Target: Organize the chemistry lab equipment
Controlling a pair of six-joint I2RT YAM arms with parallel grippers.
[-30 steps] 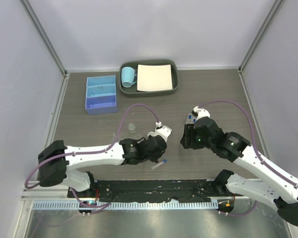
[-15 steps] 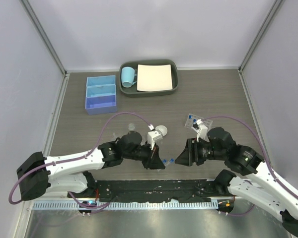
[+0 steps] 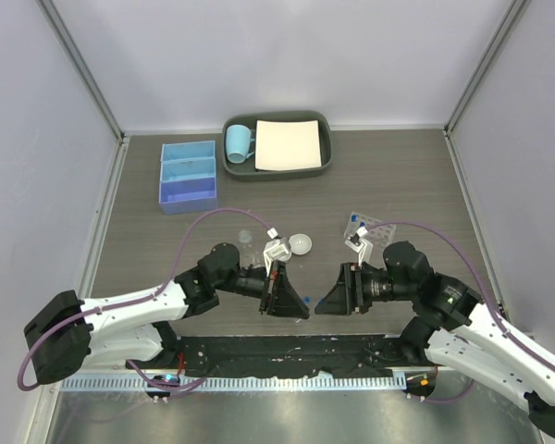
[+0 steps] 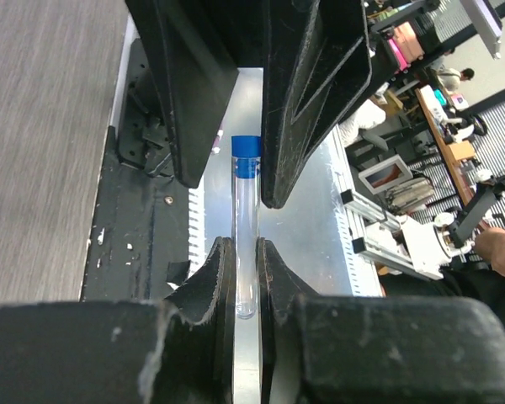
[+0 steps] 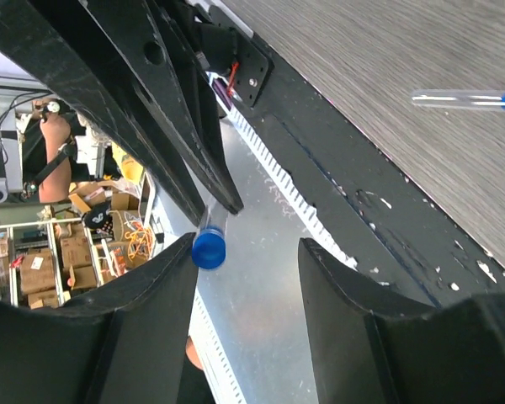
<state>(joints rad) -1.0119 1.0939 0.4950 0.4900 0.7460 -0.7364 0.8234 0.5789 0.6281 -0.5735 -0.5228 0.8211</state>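
Observation:
My left gripper [image 4: 244, 244] is shut on the lower end of a thin clear tube [image 4: 246, 210] and holds it out level, blue cap first. In the top view the left gripper [image 3: 292, 301] faces my right gripper [image 3: 326, 302] tip to tip near the table's front edge. My right gripper [image 5: 246, 252] is open, and the tube's cap [image 5: 209, 249] sits between its fingers, close to the left finger. A second blue-capped tube [image 5: 463, 99] lies flat on the table. The clear tube rack [image 3: 365, 228], a white dish [image 3: 300, 243] and the small bottle [image 3: 246, 237] stand behind the grippers.
The blue three-compartment box [image 3: 188, 176] stands at the back left. A dark grey tray [image 3: 324, 159] at the back holds a light-blue mug [image 3: 238, 141] and a white sheet. The black base plate [image 3: 287, 350] runs along the front edge below both grippers.
Both arms have swung from over the table's middle toward the front edge and turned to face each other. The left gripper still holds its tube, now with the cap toward the right gripper.

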